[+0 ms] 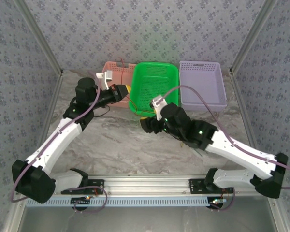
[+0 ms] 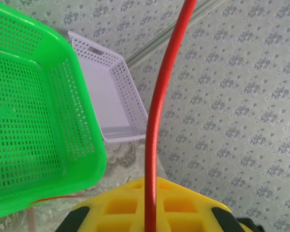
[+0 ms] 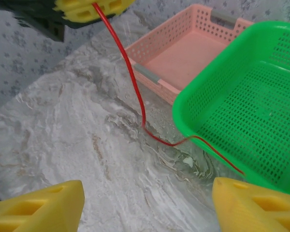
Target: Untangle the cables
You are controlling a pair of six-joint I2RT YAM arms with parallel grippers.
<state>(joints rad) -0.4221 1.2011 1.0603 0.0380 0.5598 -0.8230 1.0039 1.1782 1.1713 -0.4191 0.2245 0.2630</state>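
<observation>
Right wrist view: a red cable strung across a marble tabletop.
The right gripper frames the bottom edge, its fingers spread wide with nothing between them. The cable descends from the left gripper, which is clamped on it, then passes in front of the green basket, which stands just beside the pink basket.

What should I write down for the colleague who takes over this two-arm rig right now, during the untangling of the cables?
Left gripper: shut on the thin red-orange cable, near the pink plastic basket.
Right gripper: open, empty, above the marble-patterned table.
Cable: hangs above the table, then passes in front of the green plastic mesh basket's corner.
Done: this cable runs alone, nothing wound around it.
Left: lay it down; other cables I cannot make out.
</observation>
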